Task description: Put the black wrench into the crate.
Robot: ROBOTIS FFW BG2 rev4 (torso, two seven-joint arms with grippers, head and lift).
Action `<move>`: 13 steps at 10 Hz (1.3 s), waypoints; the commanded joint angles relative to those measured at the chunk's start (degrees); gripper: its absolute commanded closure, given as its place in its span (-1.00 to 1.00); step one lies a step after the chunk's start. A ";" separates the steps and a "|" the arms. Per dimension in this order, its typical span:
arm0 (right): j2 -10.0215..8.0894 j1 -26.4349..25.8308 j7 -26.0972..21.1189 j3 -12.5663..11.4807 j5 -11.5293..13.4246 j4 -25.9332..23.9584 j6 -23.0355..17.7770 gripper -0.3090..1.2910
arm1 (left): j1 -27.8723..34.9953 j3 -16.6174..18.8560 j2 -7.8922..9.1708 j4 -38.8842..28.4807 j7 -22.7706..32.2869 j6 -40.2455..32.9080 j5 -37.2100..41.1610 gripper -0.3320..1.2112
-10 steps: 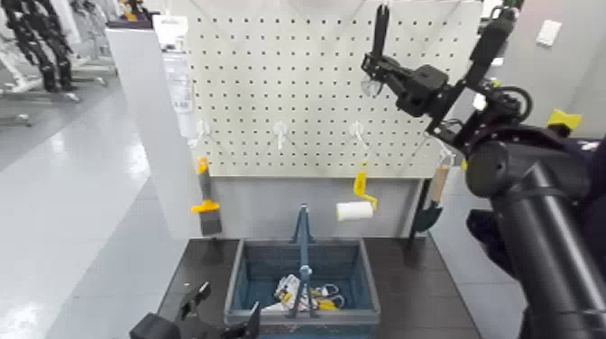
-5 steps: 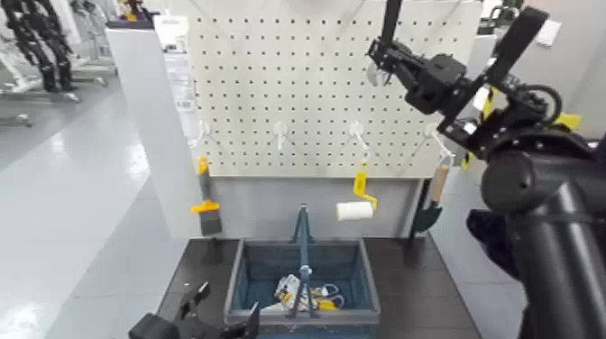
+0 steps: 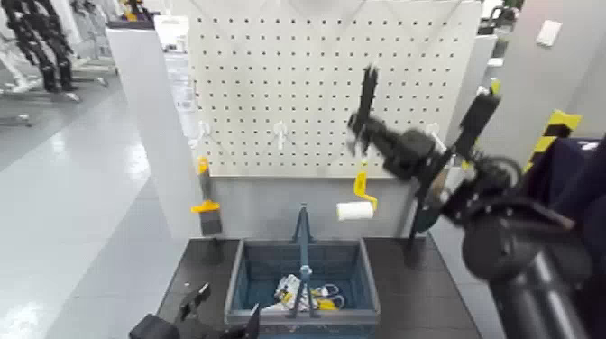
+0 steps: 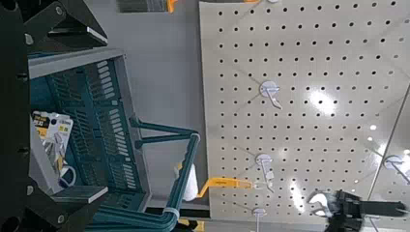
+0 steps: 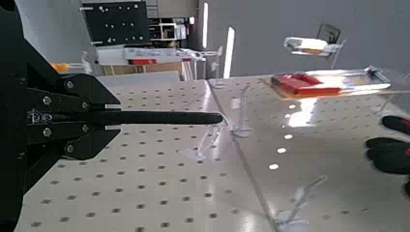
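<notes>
The black wrench (image 3: 367,95) stands nearly upright in my right gripper (image 3: 370,135), which is shut on its lower part in front of the pegboard, well above the crate. In the right wrist view its black handle (image 5: 164,118) sticks out from the closed fingers (image 5: 68,116). The blue-grey crate (image 3: 242,270) with its upright central handle (image 3: 303,236) sits on the dark table below and slightly left of the wrench. It also shows in the left wrist view (image 4: 87,135). My left gripper (image 3: 216,311) is open, low at the crate's front left corner.
A white pegboard (image 3: 270,81) with empty hooks (image 3: 281,135) stands behind the crate. A yellow-handled paint roller (image 3: 356,209), a wooden-handled trowel (image 3: 431,203) and a yellow-handled scraper (image 3: 206,212) hang low on it. Small packaged items (image 3: 302,293) lie in the crate.
My right arm has carried the wrench from the pegboard's upper right down and left, to above the paint roller. The left arm has not moved.
</notes>
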 commanded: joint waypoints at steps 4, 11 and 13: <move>-0.06 8.88 0.38 1.46 -0.18 5.77 3.64 0.76 | -0.09 -0.21 0.16 0.00 0.06 0.17 -0.26 -0.30; -0.06 8.52 1.88 2.69 3.34 19.75 2.77 0.76 | -0.26 -0.30 -0.19 0.00 0.06 0.25 -0.43 -0.29; -0.06 7.73 2.14 3.30 3.95 23.00 2.15 0.76 | -0.35 -0.21 -0.28 0.00 0.06 0.25 -0.52 -0.30</move>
